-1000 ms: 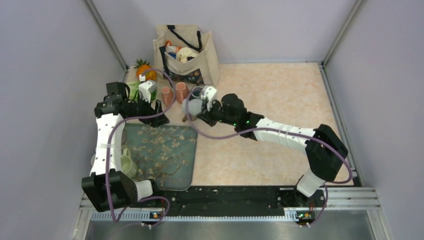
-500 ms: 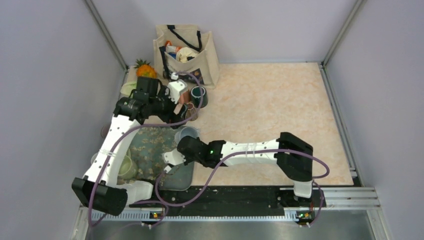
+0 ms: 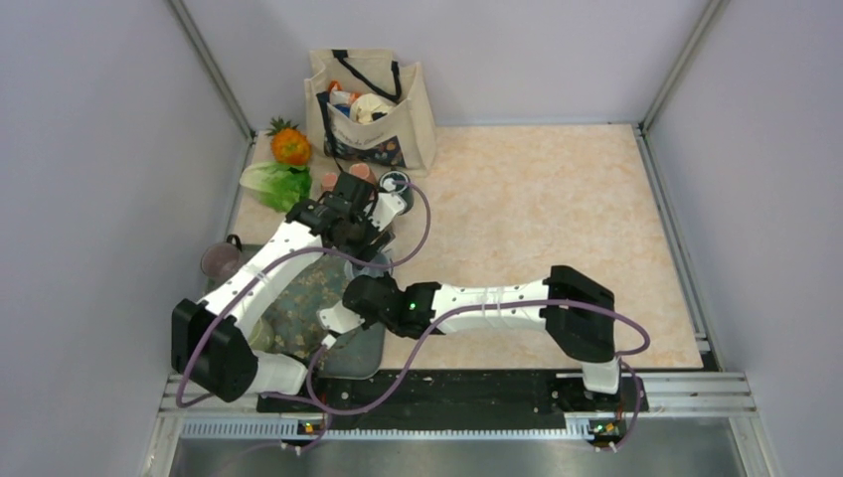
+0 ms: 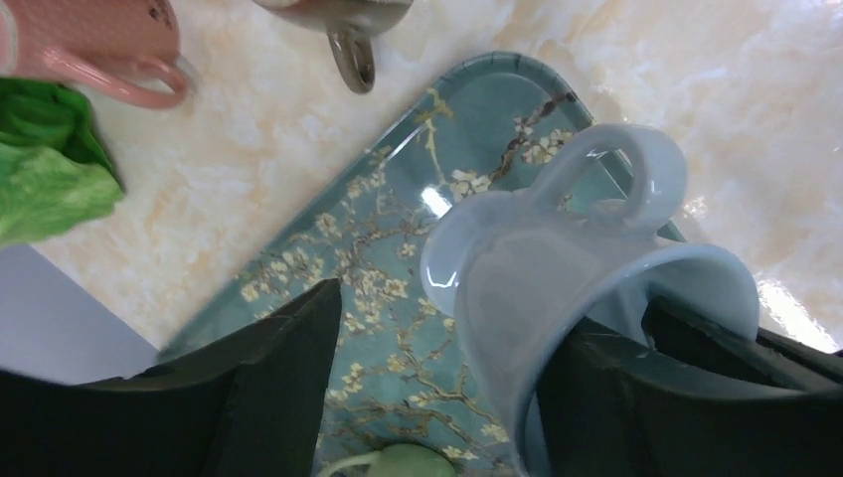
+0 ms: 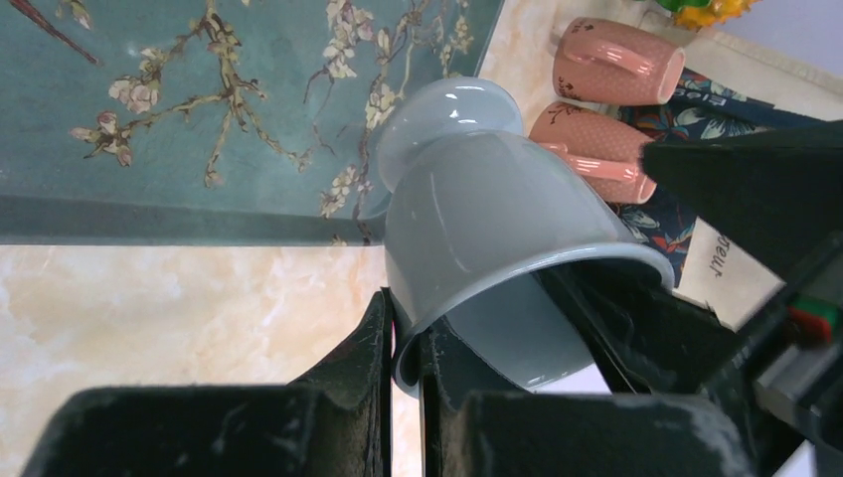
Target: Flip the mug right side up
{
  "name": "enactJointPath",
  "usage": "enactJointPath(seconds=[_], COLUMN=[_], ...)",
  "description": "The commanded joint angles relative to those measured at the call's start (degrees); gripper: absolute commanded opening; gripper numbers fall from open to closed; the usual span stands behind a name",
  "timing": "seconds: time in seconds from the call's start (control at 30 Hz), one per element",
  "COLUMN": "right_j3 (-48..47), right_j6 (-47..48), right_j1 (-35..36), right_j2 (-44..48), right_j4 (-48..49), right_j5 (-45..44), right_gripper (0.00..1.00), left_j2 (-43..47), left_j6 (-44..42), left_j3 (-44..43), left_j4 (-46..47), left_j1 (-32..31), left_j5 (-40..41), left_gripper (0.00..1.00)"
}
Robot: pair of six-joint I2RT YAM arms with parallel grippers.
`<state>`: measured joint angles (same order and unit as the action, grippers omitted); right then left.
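Note:
The mug [image 3: 370, 264] is pale blue-grey and tilted over the far right corner of the teal blossom tray [image 3: 298, 298]. Its foot points down at the tray [image 5: 199, 99] and its mouth faces up toward both wrists. My right gripper [image 5: 406, 320] is shut on the mug [image 5: 477, 219], pinching its rim wall with one finger inside. My left gripper [image 4: 452, 328] is open. Its right finger lies against the mug [image 4: 557, 298] at the rim, below the handle. Its left finger stands well apart over the tray [image 4: 398, 248].
Two pink cups [image 3: 330, 182] [image 3: 360, 171] and a dark mug [image 3: 396, 184] stand behind the tray, before a tote bag [image 3: 373, 109]. Lettuce [image 3: 276, 184] and an orange fruit [image 3: 290, 146] lie at back left. A green mug [image 3: 260, 333] sits on the tray's near left.
My right arm brought the mug from beside the pink cups down to the tray corner and holds it there. My left gripper swung from the back cups onto the mug's rim.

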<state>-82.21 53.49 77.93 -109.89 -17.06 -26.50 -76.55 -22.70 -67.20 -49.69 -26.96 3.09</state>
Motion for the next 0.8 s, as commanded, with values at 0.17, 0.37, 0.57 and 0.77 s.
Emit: enactJointPath(seconds=[0.17,0.37,0.57,0.77], right_j3=[-3.09,-2.85,-0.30,4.27], right_j6=[0.39,-0.12,0.17,-0.87], right_j1=[0.77,0.51,0.72,2.08], right_j2=[1.14,1.14,4.16,9.34], right_j4=[4.92,6.66,11.30,14.03], right_j5=[-2.69,-4.57,-6.29,-1.15], right_gripper=[0.00,0.00,0.50,0.57], left_j2=[-4.74,-4.33,-4.57,-4.62], left_j6=[-0.15,0.08,-0.62,-1.25], left_j3=[1.41,3.07,4.80,4.83], left_j4=[1.89,2.45,5.02,5.51], left_j1=[-0.24,-0.12,3.52,14.38], left_j5=[3.16,2.74,4.39,0.16], left_gripper=[0.20,0.00,0.00,0.00])
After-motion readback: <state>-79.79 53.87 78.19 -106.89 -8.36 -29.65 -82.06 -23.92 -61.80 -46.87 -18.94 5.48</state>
